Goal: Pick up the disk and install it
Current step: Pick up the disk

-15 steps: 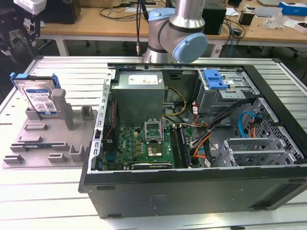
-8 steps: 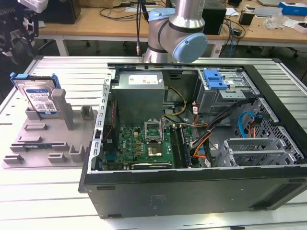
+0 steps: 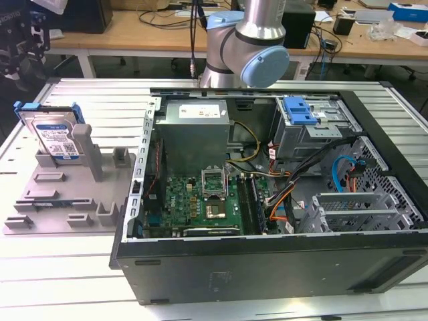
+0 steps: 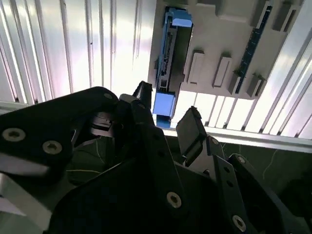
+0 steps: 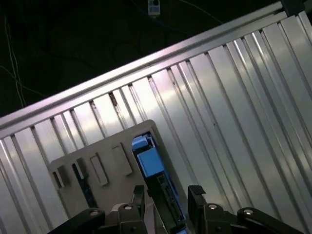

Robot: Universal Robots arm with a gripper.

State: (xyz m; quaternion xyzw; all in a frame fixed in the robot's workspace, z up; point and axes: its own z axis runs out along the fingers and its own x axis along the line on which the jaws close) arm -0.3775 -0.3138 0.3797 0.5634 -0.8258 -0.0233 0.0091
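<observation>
The disk [image 3: 53, 134] stands on edge in the grey tray [image 3: 73, 200] at the exterior view's left, its white-and-blue label facing out and blue rails along its sides. My gripper [image 3: 27, 63] hangs dark just above and behind it. In both wrist views the disk [image 4: 169, 58] [image 5: 157, 171] appears edge-on between upright posts of the tray [image 4: 229, 29] [image 5: 105, 153]. The gripper [image 4: 168, 109] [image 5: 167, 195] is open, its two black fingers either side of the disk's line and still above it. Nothing is held.
An open computer case [image 3: 267, 254] lies on the ribbed aluminium table [image 3: 100, 100] to the exterior view's right of the tray, with a motherboard [image 3: 207, 200], loose cables and a drive bay with a blue latch [image 3: 299, 110]. The arm's base [image 3: 247, 40] stands behind the case.
</observation>
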